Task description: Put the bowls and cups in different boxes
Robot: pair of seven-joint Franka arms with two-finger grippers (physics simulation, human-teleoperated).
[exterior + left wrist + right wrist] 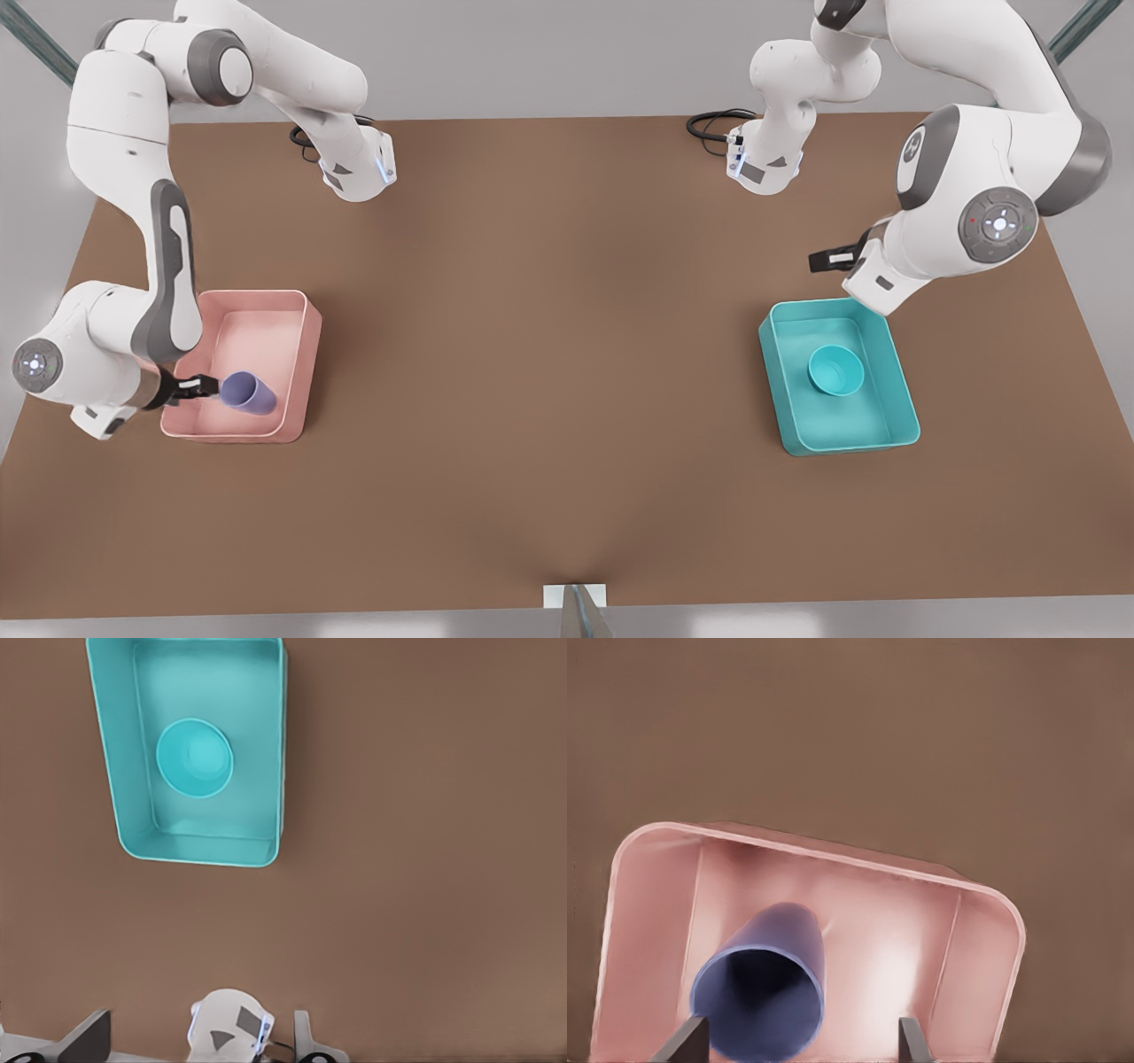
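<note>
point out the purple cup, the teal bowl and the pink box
purple cup (249, 393), front view, its side wall
teal bowl (835, 370), front view, its inside
pink box (312, 341), front view, its rim toward the table's middle

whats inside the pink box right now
The purple cup lies tilted inside the pink box, mouth toward the right gripper, whose fingers are spread at its rim. The box floor beneath the cup is covered; the rest looks bare.

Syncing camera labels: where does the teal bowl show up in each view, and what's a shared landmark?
Front view: teal bowl sits inside the teal box, on the front view's right.
Left wrist view: same bowl inside the same box, seen from above.
Right wrist view: bowl not in it.
Shared landmark: the brown table, in all three views.
</note>
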